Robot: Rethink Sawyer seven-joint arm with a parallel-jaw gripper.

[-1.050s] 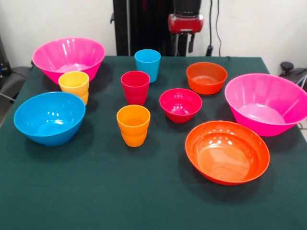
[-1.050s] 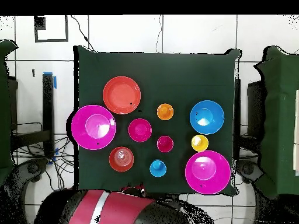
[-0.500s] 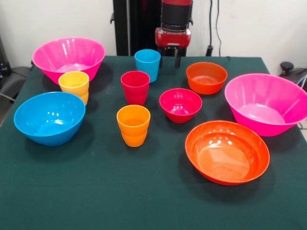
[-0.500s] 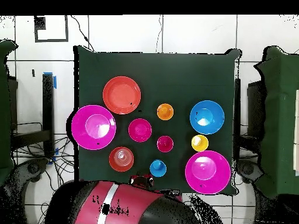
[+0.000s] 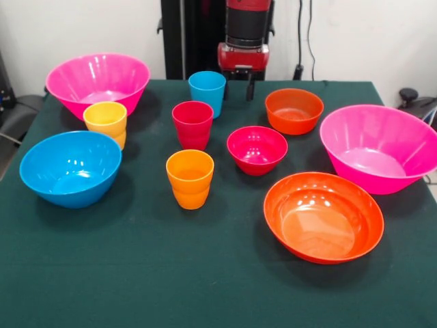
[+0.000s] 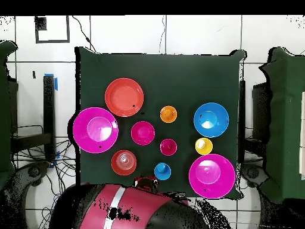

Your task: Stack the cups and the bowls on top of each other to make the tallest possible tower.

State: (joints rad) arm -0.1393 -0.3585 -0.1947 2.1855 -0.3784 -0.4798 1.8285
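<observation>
Four cups stand upright and apart on the green cloth: blue (image 5: 207,92), red (image 5: 192,124), orange (image 5: 190,178) and yellow (image 5: 105,121). Around them sit two large pink bowls (image 5: 97,78) (image 5: 379,147), a shallow orange bowl (image 5: 322,215), a blue bowl (image 5: 70,167), a small orange bowl (image 5: 293,109) and a magenta-red bowl (image 5: 257,149). Nothing is stacked. My gripper (image 5: 238,87) hangs open at the table's far edge, just right of the blue cup, with nothing between its fingers. One finger is close by the cup's rim. In the overhead view the gripper (image 6: 146,182) is beside the blue cup (image 6: 162,171).
The green cloth (image 5: 136,273) has bare room along its near side in the front view. The black pedestal (image 5: 184,34) rises behind the table. Cables and chair parts lie beyond the table's side edges.
The arm has come down and shifted left in the front view, ending next to the blue cup. The blue cup has shifted slightly left. The other cups and bowls have not moved.
</observation>
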